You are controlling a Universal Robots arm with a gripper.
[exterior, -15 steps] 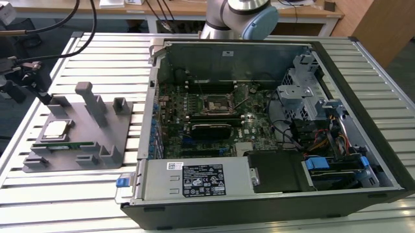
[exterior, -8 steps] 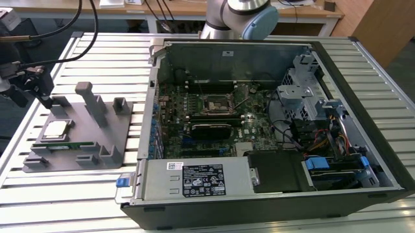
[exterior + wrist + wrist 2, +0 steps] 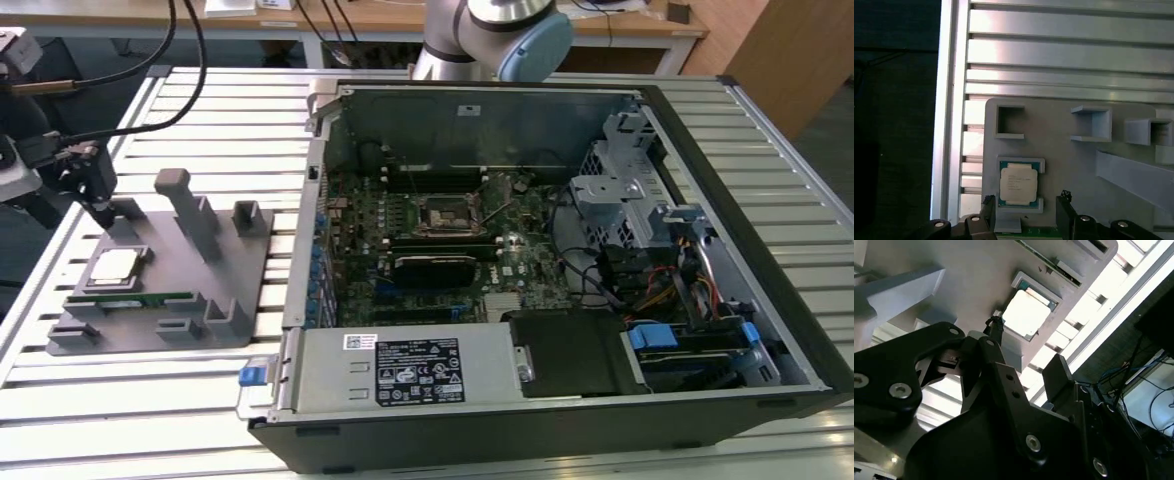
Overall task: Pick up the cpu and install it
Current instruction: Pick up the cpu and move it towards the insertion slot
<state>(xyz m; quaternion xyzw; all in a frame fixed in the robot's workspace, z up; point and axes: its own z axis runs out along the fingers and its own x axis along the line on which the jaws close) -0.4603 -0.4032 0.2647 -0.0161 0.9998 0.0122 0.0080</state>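
Gripper (image 3: 1025, 200) partly open and empty, and we have it poised over the gray fixture (image 3: 1064, 165). The cpu (image 3: 1017, 184) lies flat in its cradle there, silver top up. It sits just beyond the fingertips (image 3: 1064, 210), lined up with the gap between them and touching neither. In the exterior view we see the open case (image 3: 534, 250) well apart from the gripper, its socket (image 3: 441, 215) inside.

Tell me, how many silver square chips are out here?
1. The cpu lies in its nest on the grey holder plate, at the exterior view's left of the open computer case. Others could hide inside the case.
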